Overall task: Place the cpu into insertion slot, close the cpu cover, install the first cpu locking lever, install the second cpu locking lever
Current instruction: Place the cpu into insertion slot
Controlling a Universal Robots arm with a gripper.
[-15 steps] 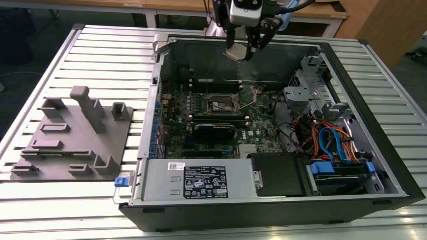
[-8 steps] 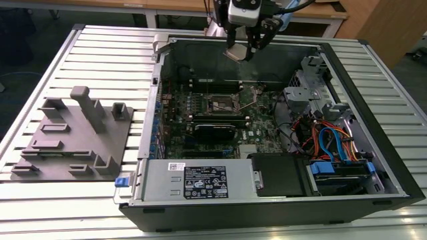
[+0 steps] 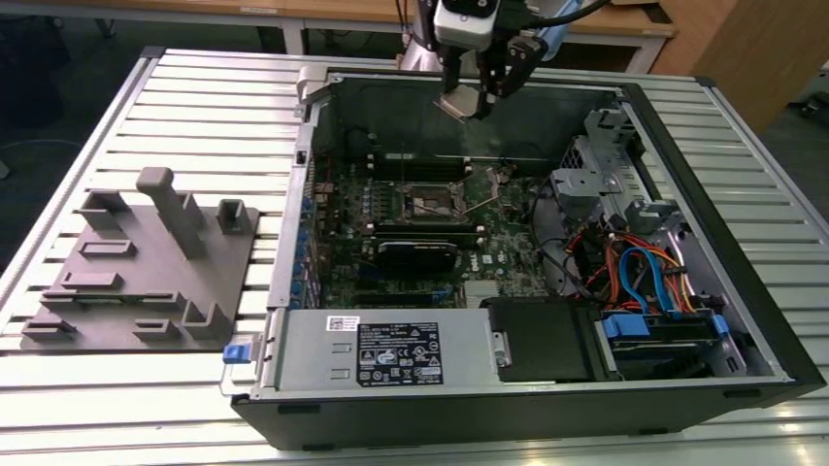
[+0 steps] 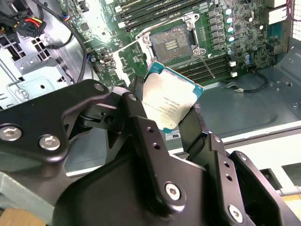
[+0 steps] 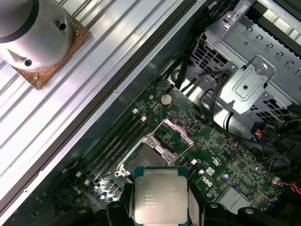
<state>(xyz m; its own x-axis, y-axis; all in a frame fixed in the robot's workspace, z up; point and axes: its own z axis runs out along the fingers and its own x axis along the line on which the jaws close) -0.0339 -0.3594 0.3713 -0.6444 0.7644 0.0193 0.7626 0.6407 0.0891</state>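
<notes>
Status: step one in progress, nothing seated yet. The black two-finger pincer (image 3: 473, 100) is clenched on the edges of the small square silver-topped cpu (image 4: 171, 101). It hangs above the inside of the open black computer case (image 3: 518, 417), which sits on the slatted metal desk (image 3: 194, 116).

Inside the case, the square black-rimmed insertion slot (image 3: 432, 202) on the green motherboard (image 3: 506, 277) looks empty to me, well apart from the chip. The thin dark metal-frame cpu cover (image 5: 171, 136) is tilted up. I judge all three later steps are still undone.
</notes>
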